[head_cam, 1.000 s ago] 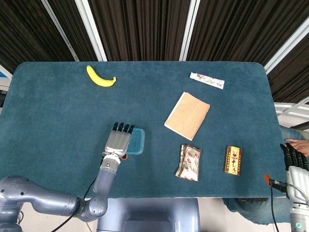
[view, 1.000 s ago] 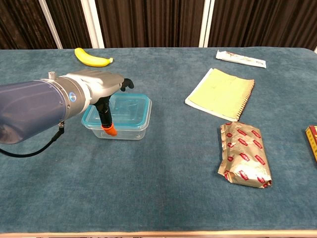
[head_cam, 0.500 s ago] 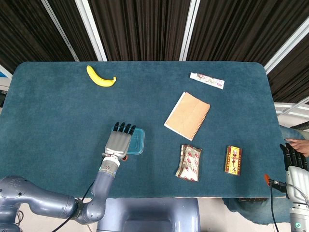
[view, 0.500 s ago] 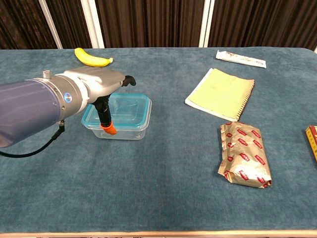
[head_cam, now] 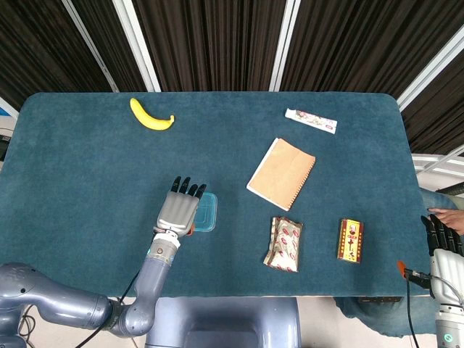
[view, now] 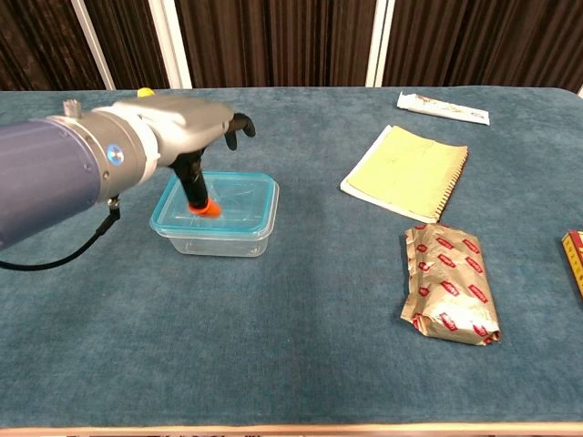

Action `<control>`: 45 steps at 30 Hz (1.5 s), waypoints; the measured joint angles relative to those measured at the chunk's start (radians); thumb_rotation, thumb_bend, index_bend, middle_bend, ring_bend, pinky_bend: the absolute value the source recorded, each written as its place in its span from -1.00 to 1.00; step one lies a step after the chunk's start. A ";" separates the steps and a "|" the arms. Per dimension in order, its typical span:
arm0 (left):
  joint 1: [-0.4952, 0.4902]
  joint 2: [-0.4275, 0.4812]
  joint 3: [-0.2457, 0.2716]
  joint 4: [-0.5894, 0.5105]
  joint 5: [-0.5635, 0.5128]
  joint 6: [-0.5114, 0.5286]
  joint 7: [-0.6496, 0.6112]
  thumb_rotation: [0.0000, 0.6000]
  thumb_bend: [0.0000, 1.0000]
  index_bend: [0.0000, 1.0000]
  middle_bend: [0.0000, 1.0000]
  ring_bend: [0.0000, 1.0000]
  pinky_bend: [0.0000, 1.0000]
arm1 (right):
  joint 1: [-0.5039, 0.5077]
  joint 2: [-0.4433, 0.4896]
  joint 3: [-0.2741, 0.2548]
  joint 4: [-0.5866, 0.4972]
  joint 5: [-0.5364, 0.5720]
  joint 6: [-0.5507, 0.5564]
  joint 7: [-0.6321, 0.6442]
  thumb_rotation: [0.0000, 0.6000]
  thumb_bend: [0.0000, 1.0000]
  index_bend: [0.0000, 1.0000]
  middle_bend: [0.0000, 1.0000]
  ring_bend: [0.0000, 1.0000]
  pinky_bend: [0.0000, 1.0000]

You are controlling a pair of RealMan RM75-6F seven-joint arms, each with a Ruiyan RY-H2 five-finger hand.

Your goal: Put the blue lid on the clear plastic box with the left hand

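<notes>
My workspace is a broad rectangular table covered in dark teal felt-like cloth (head_cam: 87, 167), its far corners rounded and its pale front edge (view: 291, 428) showing at the bottom of my chest view. Behind it hangs a wall of dark brown vertical slats (head_cam: 210, 43), crossed by slanting white metal posts (head_cam: 138, 40). Even light falls across the cloth, with only soft shadows.

The blue lid (view: 239, 202) sat level on the clear plastic box (view: 219, 238), which stood upright on the table's left half, toward its near edge.
</notes>
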 measured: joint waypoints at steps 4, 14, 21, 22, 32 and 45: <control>0.019 -0.003 0.013 0.031 0.117 -0.001 -0.077 1.00 -0.08 -0.19 -0.26 -1.00 -1.00 | -0.001 -0.001 0.000 0.000 -0.001 0.004 -0.002 1.00 -0.46 -0.91 -1.00 -1.00 -1.00; 0.072 -0.021 0.032 0.138 0.255 -0.027 -0.202 1.00 0.12 0.11 0.11 -0.84 -1.00 | -0.001 -0.001 0.000 -0.001 0.005 0.000 -0.005 1.00 -0.46 -0.91 -1.00 -1.00 -1.00; 0.083 -0.027 0.025 0.167 0.253 -0.055 -0.209 1.00 0.12 0.11 0.10 -0.84 -1.00 | -0.002 -0.001 0.002 -0.002 0.005 0.002 -0.002 1.00 -0.46 -0.91 -1.00 -1.00 -1.00; 0.085 -0.028 0.024 0.174 0.255 -0.062 -0.213 1.00 0.12 0.11 0.10 -0.84 -1.00 | -0.002 -0.001 0.002 -0.002 0.006 0.001 -0.002 1.00 -0.46 -0.91 -1.00 -1.00 -1.00; 0.112 -0.014 0.044 0.216 0.302 -0.099 -0.241 1.00 0.12 0.09 -0.02 -0.87 -1.00 | -0.001 -0.001 0.001 -0.002 0.007 -0.002 0.000 1.00 -0.46 -0.91 -1.00 -1.00 -1.00; 0.147 -0.003 0.064 0.228 0.348 -0.123 -0.266 1.00 0.12 0.27 0.14 -0.83 -1.00 | -0.001 0.000 0.001 -0.004 0.011 -0.005 0.001 1.00 -0.46 -0.91 -1.00 -1.00 -1.00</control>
